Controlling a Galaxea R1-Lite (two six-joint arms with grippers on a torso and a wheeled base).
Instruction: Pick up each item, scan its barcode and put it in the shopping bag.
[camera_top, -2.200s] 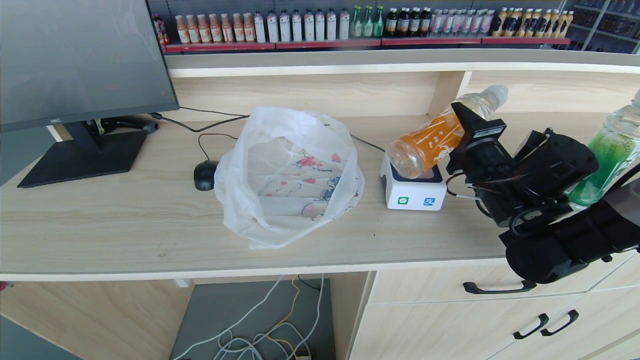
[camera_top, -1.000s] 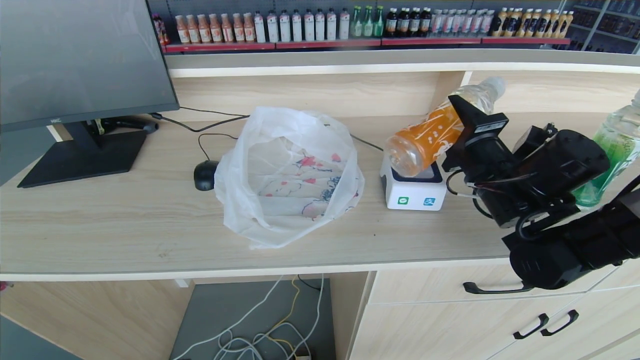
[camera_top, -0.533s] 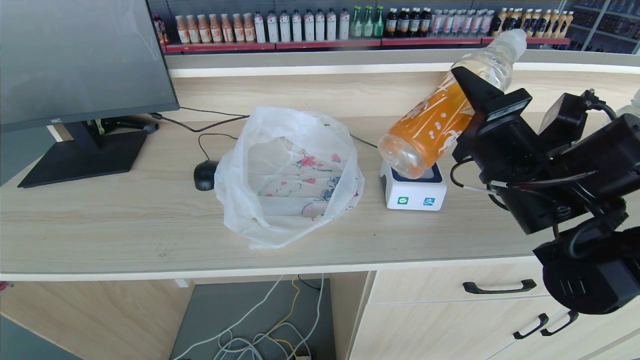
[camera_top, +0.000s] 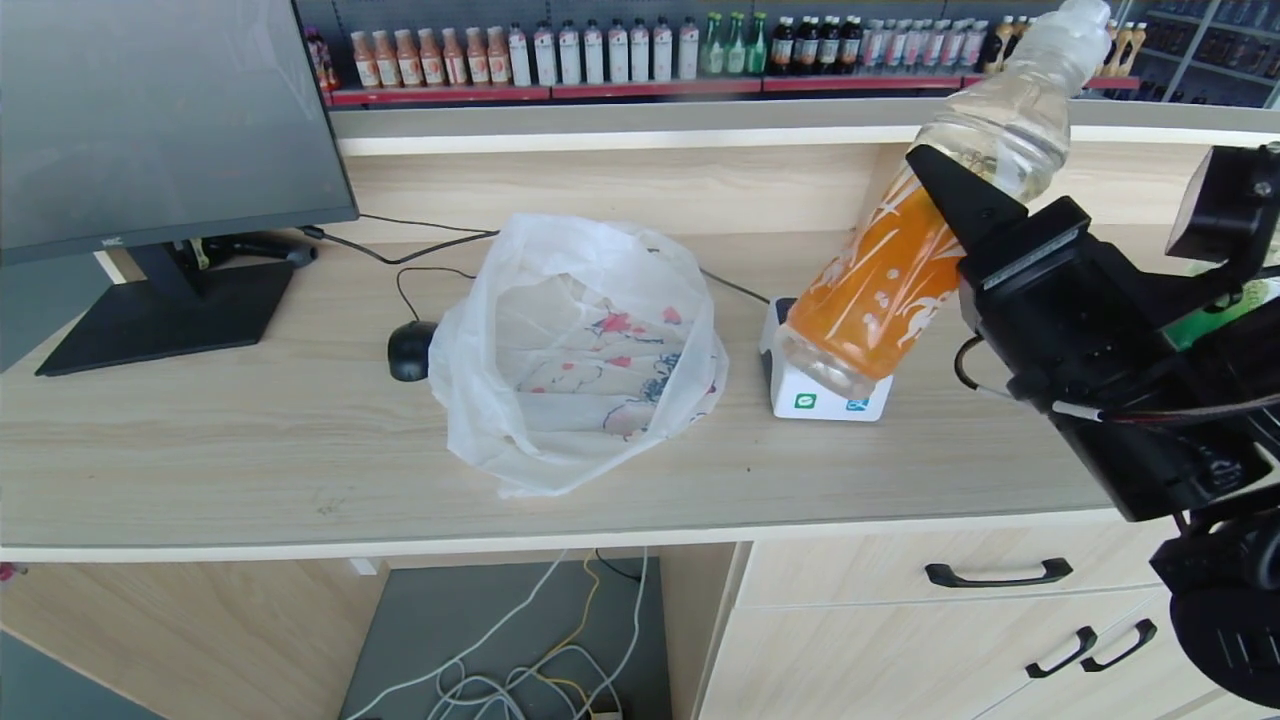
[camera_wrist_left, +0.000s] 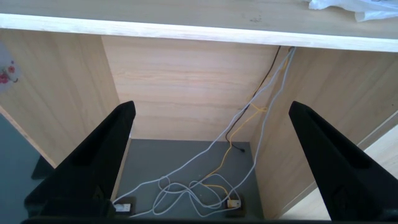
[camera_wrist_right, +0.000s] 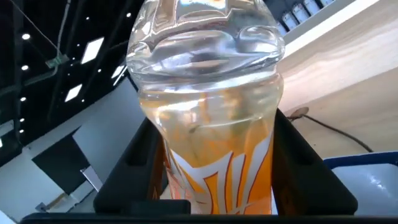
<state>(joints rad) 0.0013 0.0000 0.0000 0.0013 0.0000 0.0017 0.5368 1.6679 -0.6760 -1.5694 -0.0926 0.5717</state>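
Observation:
My right gripper (camera_top: 962, 228) is shut on a clear bottle with an orange label (camera_top: 900, 270), holding it tilted, cap up and to the right, with its base hanging just over the white barcode scanner box (camera_top: 815, 397) on the counter. The right wrist view has the same bottle (camera_wrist_right: 214, 137) clamped between both black fingers (camera_wrist_right: 134, 168). A white plastic shopping bag (camera_top: 580, 350) stands open on the counter, left of the scanner. My left gripper (camera_wrist_left: 208, 149) is open out past the counter's front edge, higher than its top, above the floor cables.
A monitor (camera_top: 165, 120) on a black stand sits at the counter's far left, with a black mouse (camera_top: 408, 350) beside the bag. A green bottle (camera_top: 1215, 310) is partly hidden behind my right arm. Drawers (camera_top: 1000, 575) lie under the counter's right side.
My right gripper has lifted the orange bottle and tipped it more upright, coming nearer the camera; the bottle's base now covers the scanner's top. The bag and scanner have not moved.

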